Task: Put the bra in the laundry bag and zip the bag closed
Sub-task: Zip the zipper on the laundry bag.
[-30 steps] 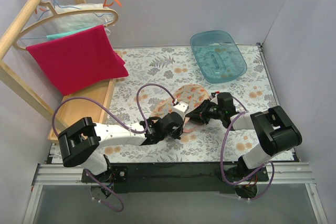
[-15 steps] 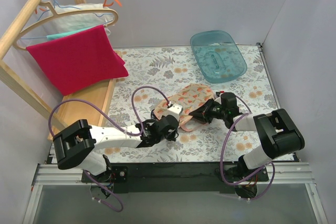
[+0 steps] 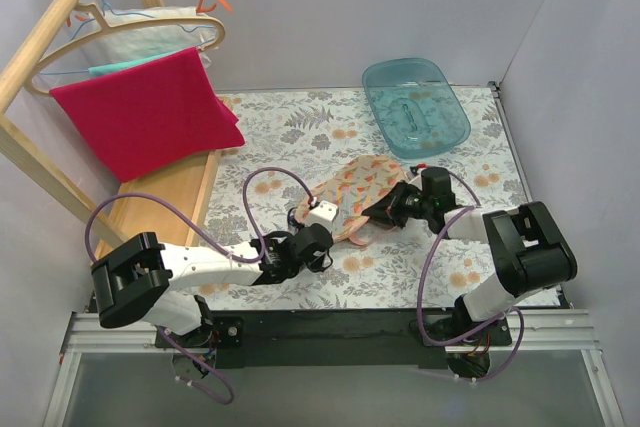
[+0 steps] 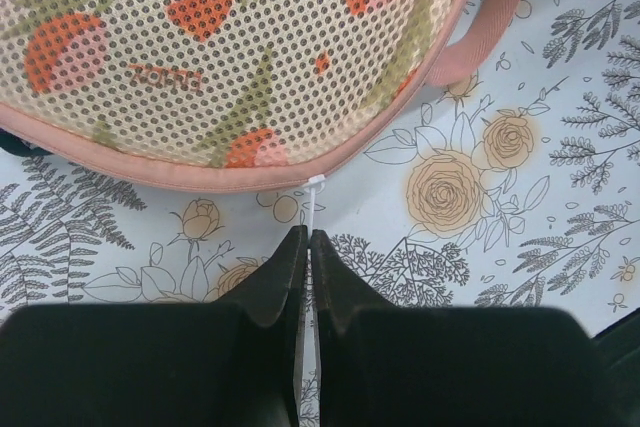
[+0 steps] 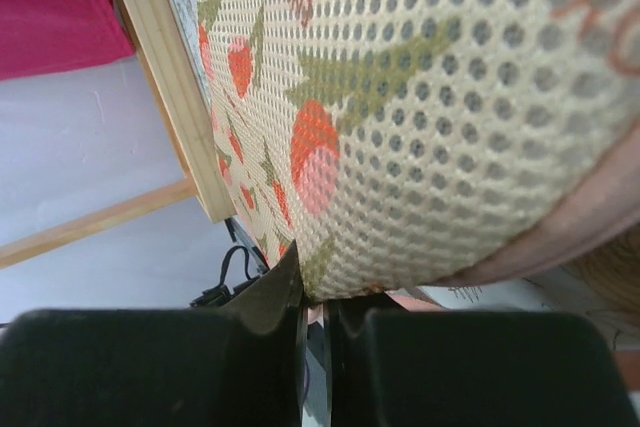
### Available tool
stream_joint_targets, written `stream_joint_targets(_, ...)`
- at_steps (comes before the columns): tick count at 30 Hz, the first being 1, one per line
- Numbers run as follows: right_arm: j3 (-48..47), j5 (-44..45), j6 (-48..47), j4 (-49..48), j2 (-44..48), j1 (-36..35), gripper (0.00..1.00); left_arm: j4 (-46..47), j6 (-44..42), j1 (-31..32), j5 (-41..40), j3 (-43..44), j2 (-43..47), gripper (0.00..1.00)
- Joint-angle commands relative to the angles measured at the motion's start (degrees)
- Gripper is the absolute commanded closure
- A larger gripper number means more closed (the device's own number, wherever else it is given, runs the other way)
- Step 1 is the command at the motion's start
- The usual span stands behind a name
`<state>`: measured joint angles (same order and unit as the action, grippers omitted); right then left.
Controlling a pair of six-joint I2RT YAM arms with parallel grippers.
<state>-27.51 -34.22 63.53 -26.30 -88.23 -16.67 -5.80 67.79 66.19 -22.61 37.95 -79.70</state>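
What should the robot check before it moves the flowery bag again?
1. Left pincer shut on the white zip pull: ok.
2. Right pincer pinching the laundry bag at its edge: ok.
3. Bra inside the bag: cannot tell. No view shows a bra clearly.
4. Zip closed all the way round: cannot tell. The pink edge beside the pull looks closed, but the rest is hidden.
5. Teal tub apart from the bag and both arms: ok.
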Motion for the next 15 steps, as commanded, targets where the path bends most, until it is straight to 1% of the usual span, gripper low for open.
stream_joint_targets(1, -6.85, -0.32, -8.14, 3.89, -2.12, 1.02, 0.87, -3.78, -0.73, 0.25, -2.35, -0.95, 2.36, 1.0)
stream_joint_targets(2, -8.69, -1.46, -9.9, 4.07, -3.69, 1.02, 0.86, -3.69, -0.73, 0.25, -2.0, -0.95, 2.27, 1.0)
stream_joint_targets(3, -9.75, -4.95, -10.35, 4.07, -4.67, 1.02, 0.85, -3.43, -0.73, 0.25, -1.82, -0.78, 2.01, 1.0)
stream_joint_targets(4, -10.72, -6.81, -10.7, 3.98, -5.72, 1.02, 0.82, -3.08, -1.08, 0.34, -1.56, -0.25, 1.66, 1.0)
stream_joint_targets(5, -12.03, -8.31, -11.49, 3.89, -7.12, 1.02, 0.74, -2.81, -1.25, 0.34, -1.04, 0.79, 0.52, 1.0)
stream_joint_targets(6, -12.13, -9.54, -11.76, 3.89, -7.31, 0.93, 0.69, -2.29, -1.34, 0.34, -0.77, 1.59, -0.1, 1.0)
stream_joint_targets(7, -11.96, -9.47, -12.02, 3.98, -6.62, 0.93, 0.65, -2.11, -1.69, 0.34, -0.59, 2.29, -0.89, 1.0)
stream_joint_targets(8, -11.09, -9.29, -12.11, 3.89, -6.09, 0.93, 0.56, -2.02, -2.04, 0.34, -0.51, 3.52, -2.11, 1.0)
stream_joint_targets(10, -10.03, -9.11, -11.5, 3.89, -3.99, 0.93, 0.46, -1.23, -2.4, 0.34, -0.24, 4.49, -3.18, 1.0)
stream_joint_targets(11, -9.41, -8.94, -11.15, 3.89, -3.19, 0.93, 0.36, -0.97, -2.75, 0.25, 0.11, 5.37, -4.05, 1.0)
stream_joint_targets(14, -6.08, -8.41, -9.65, 4.15, 1.38, 0.93, 0.28, -0.17, -3.54, 0.34, 1.16, 7.04, -5.55, 1.0)
stream_joint_targets(15, -3.98, -7.54, -8.69, 4.33, 2.78, 1.02, 0.27, -0.7, -3.72, 0.34, 1.86, 8.79, -6.68, 1.0)
